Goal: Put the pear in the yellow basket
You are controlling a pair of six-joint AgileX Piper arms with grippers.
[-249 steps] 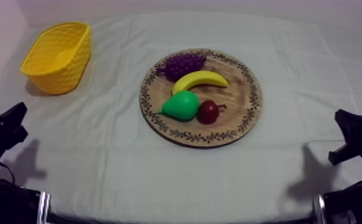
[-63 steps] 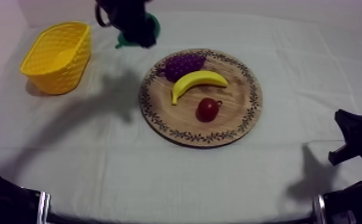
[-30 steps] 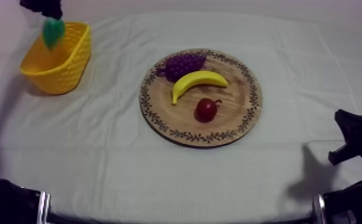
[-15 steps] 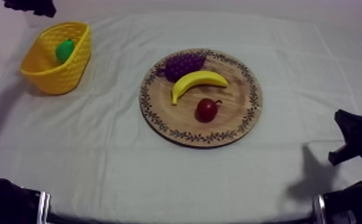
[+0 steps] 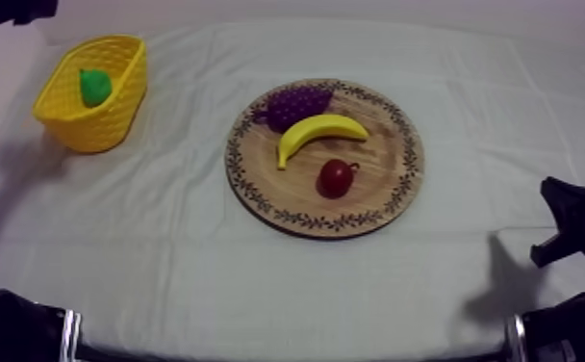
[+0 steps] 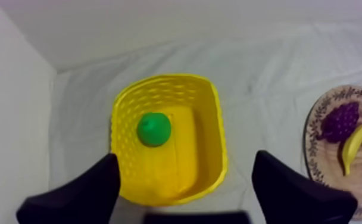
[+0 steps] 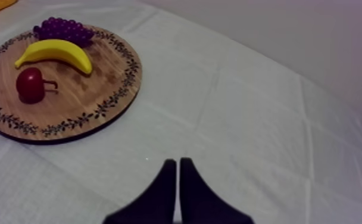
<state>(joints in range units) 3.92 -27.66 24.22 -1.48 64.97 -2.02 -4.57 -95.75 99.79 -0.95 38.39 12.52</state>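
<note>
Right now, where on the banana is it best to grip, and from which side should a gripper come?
Probably from above, closing across the banana on the half away from the grapes: it lies flat on the wooden board, and bare wood shows on both sides there.

I see the bench [image 5: 258, 289] covered by a grey-white cloth [image 5: 508, 106] that shows faint fold lines. Two things sit directly on it. The yellow basket [image 5: 109, 123] stands upright toward the far left corner, and the round wooden board [image 5: 385, 159] with its patterned rim lies flat near the middle. They are well apart, with a stretch of cloth between them.
</note>
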